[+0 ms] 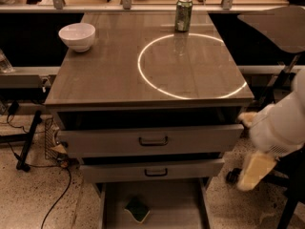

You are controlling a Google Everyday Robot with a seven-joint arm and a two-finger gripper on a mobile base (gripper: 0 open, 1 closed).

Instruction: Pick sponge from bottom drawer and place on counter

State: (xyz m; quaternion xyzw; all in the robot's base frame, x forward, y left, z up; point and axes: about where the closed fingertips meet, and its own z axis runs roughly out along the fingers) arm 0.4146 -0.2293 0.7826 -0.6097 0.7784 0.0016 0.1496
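The sponge, dark green over pale yellow, lies flat in the bottom drawer, which is pulled out at the foot of the cabinet. The counter is the glossy grey-brown top with a white circle of light reflected in it. My gripper hangs at the right side of the cabinet, level with the two upper drawers. It is well to the right of the sponge and above it, and touches nothing.
A white bowl stands at the counter's back left and a green can at its back edge. Two drawers with dark handles are partly pulled out above the bottom drawer. Cables and a stand are on the floor at left.
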